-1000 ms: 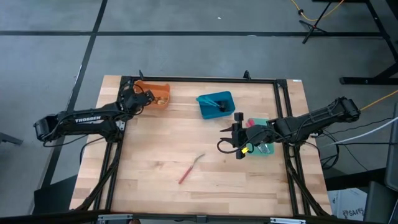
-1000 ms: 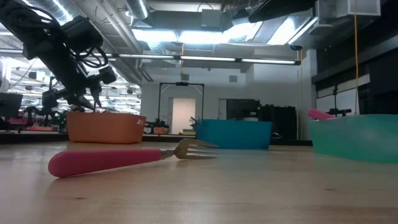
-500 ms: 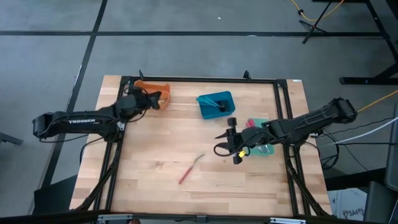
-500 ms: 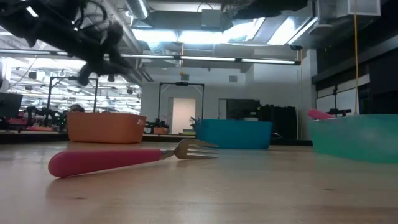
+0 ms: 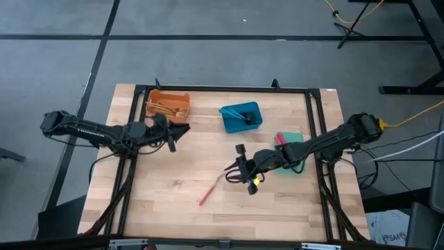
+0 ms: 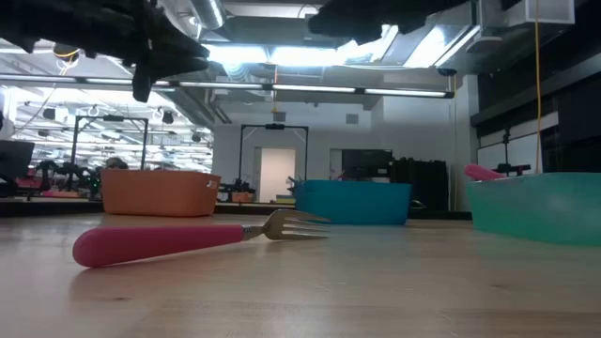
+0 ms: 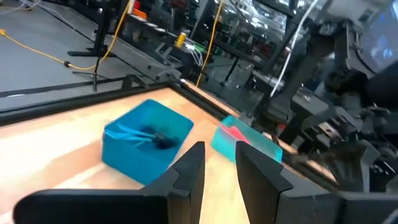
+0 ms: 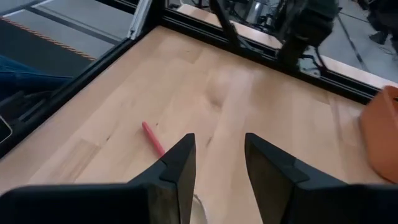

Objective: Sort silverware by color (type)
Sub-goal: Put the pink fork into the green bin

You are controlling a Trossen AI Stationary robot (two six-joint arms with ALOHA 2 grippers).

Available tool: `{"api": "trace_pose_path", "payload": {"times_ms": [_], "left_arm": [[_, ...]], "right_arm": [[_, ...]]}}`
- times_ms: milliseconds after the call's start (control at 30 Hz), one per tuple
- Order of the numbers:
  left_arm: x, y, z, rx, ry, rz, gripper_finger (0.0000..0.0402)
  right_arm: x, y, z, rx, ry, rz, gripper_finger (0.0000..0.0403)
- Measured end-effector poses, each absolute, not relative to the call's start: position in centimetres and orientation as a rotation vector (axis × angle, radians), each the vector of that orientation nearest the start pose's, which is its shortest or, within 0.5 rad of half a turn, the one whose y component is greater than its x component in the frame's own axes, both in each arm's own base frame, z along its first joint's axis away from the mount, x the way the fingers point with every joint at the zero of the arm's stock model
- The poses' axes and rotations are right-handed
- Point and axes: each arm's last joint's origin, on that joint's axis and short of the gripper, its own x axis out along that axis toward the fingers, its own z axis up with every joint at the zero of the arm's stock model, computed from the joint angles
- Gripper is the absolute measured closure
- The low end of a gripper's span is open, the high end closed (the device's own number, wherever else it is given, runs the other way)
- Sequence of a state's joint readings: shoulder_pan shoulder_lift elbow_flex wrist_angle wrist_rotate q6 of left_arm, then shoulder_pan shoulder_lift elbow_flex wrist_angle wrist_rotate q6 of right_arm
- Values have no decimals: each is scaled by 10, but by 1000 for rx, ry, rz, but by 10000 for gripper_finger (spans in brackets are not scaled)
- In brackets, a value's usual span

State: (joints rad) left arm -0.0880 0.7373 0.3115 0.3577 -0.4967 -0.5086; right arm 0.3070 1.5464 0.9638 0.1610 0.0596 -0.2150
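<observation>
Right claw (image 5: 232,173) now beside red fork (image 5: 212,189)

Pale wooden bench (image 5: 180,208) with light grain and a black metal frame (image 5: 222,89) around it. One loose fork (image 5: 213,188) has a pinkish-red handle and silvery tines. The rectangular plastic orange bin (image 5: 168,103) holds gold-tan pieces, the blue plastic bin (image 5: 241,117) dark greyish ones, and the teal-green bin (image 6: 535,205) shows a bit of pink-red. Both arms are dark, fingers (image 8: 177,168) black, with a yellow spot on the right one.
</observation>
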Motion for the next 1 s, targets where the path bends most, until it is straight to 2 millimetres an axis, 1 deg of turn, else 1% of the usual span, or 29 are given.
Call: {"api": "trace_pose_path", "payload": {"times_ms": [167, 267, 367, 500, 600, 767, 1000], "left_arm": [[169, -17, 222, -451, -8, 431, 317], [172, -25, 218, -447, 9, 432, 317], [178, -32, 214, -439, 15, 416, 317], [185, -40, 208, -413, 30, 388, 318], [190, -44, 202, -405, 45, 379, 318], [197, -50, 193, -392, 70, 369, 318], [203, -52, 186, -388, 83, 371, 318]], "right_arm": [[335, 107, 230, -265, 367, 384, 275], [343, 112, 229, -254, 370, 436, 275], [354, 115, 230, -253, 387, 452, 275], [368, 119, 228, -259, 465, 456, 275], [379, 122, 221, -265, 534, 460, 275], [393, 121, 201, -273, 637, 445, 275], [404, 112, 172, -268, 719, 426, 275]]}}
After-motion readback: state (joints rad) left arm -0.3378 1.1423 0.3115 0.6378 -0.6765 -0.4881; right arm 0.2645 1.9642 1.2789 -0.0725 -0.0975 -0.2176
